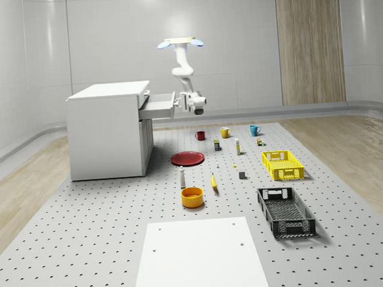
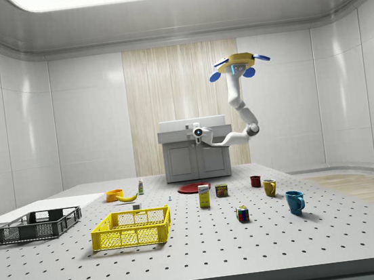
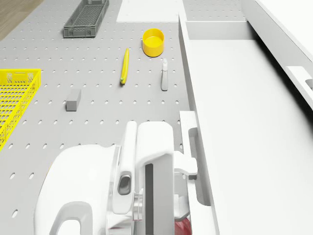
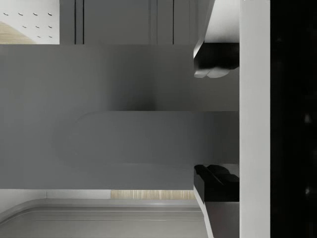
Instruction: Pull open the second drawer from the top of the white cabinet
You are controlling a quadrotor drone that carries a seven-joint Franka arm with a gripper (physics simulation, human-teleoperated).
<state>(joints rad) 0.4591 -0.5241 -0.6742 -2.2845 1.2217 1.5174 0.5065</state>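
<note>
From the whole-scene view I have the white cabinet [image 1: 108,129] at the left of the perforated worktop [image 1: 87,243], with a drawer [image 1: 157,106] just under its top pulled well out toward the view's right. At the drawer's front edge sits the gripper [image 1: 190,103], its fingers [image 4: 214,62] set one on each side of the handle [image 3: 199,166], open wider than the handle; my wrist view shows the dark pads wide apart, with a gap between the upper one and the handle. The arm [image 1: 182,68] rises from there to the drone [image 1: 180,43], which I see hovering above the drawer's front end. Further right on the worktop lie a red plate [image 1: 188,158], an orange bowl [image 1: 192,196], a banana [image 1: 214,181], a yellow crate [image 1: 283,164] and a black crate [image 1: 285,210].
</note>
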